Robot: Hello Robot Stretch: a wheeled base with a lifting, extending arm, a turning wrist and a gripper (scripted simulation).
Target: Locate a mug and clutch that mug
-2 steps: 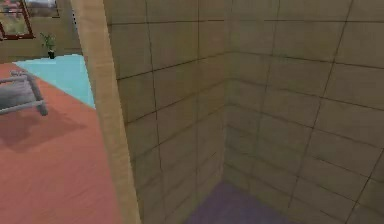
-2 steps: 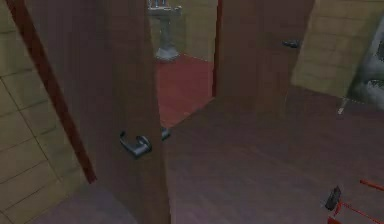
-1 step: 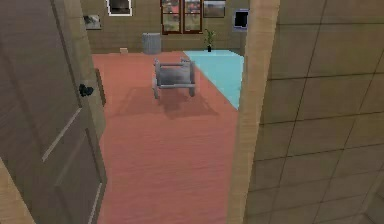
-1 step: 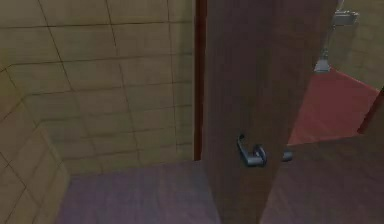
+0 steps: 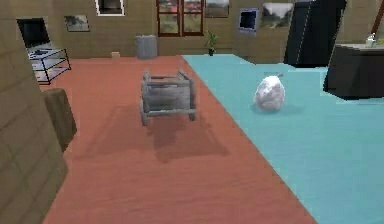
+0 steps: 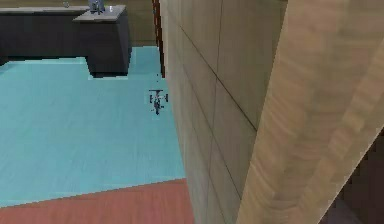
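We make out the gripper (image 6: 157, 101) as a small dark shape over the teal floor (image 6: 70, 130), just beside the wooden wall (image 6: 230, 110). We cannot tell whether it holds anything. Well beyond it, up and leftward, a small bluish thing (image 6: 97, 6) sits on the dark tabletop (image 6: 110, 14), too small to call a mug or tell its pointing.

A small pale blue-and-white blob (image 6: 95, 6) sits on top of a dark counter (image 6: 110, 45), near its corner. It is too small to confirm as a mug.
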